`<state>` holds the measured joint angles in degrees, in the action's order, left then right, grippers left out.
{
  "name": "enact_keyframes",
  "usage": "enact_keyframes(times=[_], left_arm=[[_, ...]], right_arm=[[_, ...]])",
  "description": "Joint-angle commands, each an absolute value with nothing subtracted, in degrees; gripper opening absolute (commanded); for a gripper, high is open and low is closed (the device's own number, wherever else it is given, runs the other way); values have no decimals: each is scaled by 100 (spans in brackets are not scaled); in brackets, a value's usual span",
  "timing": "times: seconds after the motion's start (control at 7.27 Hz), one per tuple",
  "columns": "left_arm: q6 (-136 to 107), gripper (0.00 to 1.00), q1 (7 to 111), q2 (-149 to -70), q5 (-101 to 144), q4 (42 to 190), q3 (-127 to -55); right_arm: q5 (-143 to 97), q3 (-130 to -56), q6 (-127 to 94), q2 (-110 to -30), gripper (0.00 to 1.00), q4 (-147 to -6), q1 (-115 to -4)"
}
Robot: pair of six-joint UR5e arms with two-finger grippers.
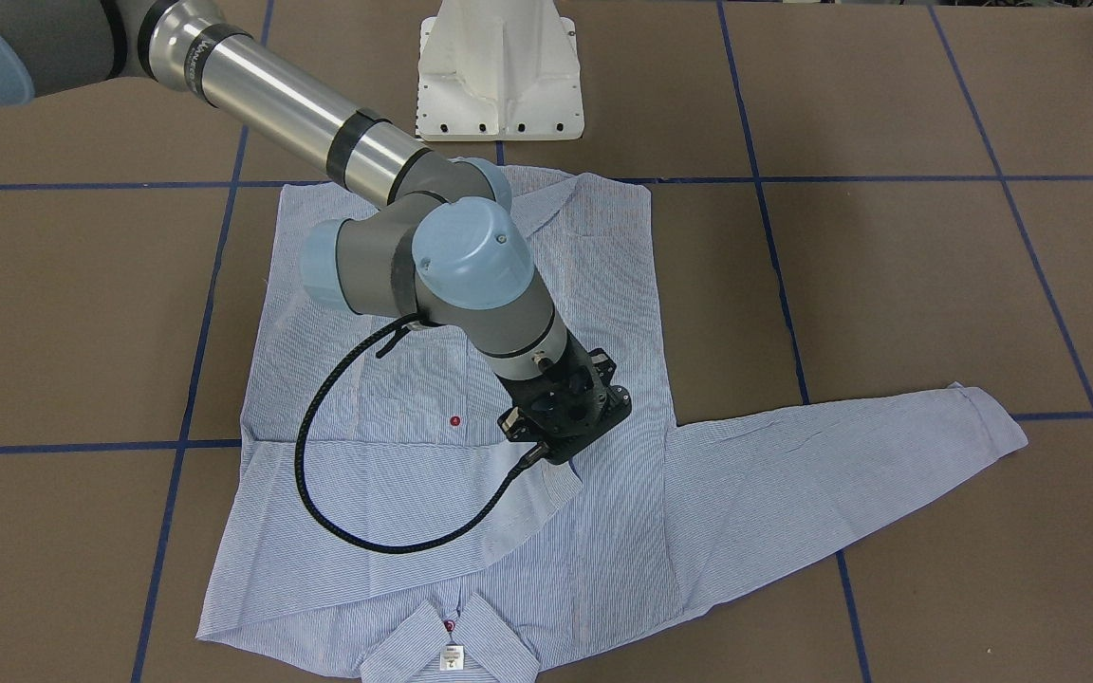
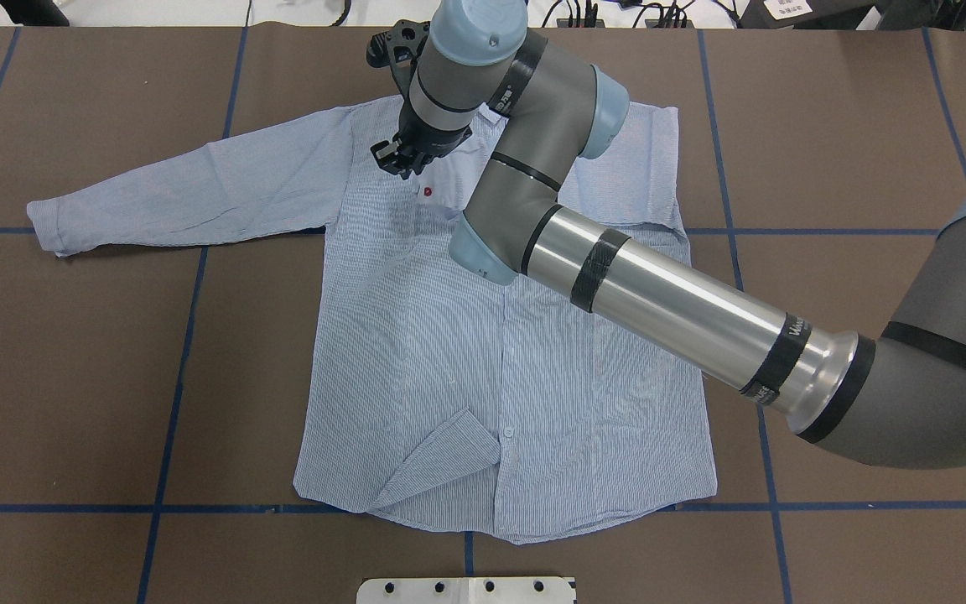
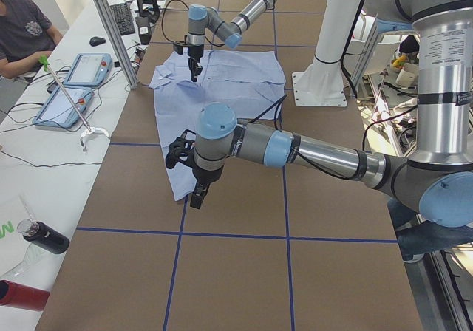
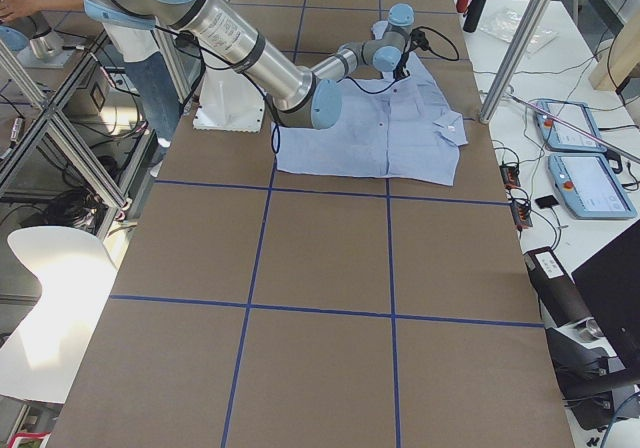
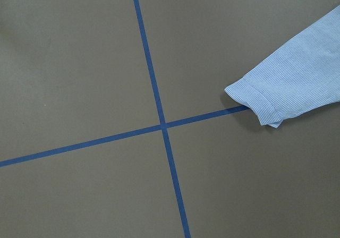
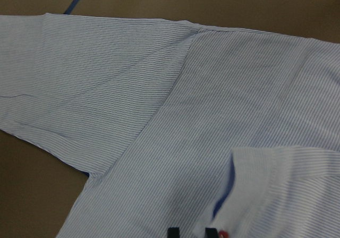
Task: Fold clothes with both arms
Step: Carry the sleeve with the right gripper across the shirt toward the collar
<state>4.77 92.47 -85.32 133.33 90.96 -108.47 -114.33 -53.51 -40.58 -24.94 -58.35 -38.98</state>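
Overhead exterior — right arm [image 2: 659, 302] over shirt [image 2: 416, 335], pedestal [image 2: 466, 590]

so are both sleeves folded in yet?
No: one sleeve of the shirt lies stretched out flat on the table, away from the body.

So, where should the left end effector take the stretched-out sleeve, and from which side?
Probably at the cuff, from above. The sleeve lies flat, pointing away from the shirt body, and the cuff is its free end, nearest the left end effector.
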Motion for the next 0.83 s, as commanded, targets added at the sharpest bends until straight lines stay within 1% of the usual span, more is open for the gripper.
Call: enact_keyframes(times=[0.0, 0.14, 0.28, 0.41, 0.55, 0.69], left_arm=[[449, 100, 9246, -8569, 13350, 9105, -10732], [431, 100, 9237, -8639, 13342, 9105, -10749], [422, 100, 9229, -8674, 13342, 9149, -10784], [-326, 100, 9081, -8692, 13350, 9228, -10741], [-1335, 100, 8531, -8701, 13342, 9794, -10758], [-2737, 100, 8003, -8701, 13324, 10331, -10723]], right_arm=[[-10995, -5300, -4341, -2356, 99, -5687, -3718], [-10995, -5343, -4629, -2364, 99, -5704, -3718], [-11004, -5579, -4893, -2416, 99, -5843, -3744], [-11021, -6277, -5078, -2730, 99, -6593, -3770], [-11039, -7285, -5071, -3108, 99, -7871, -3892], [-11083, -7982, -4967, -3442, 99, -8937, -4102]])
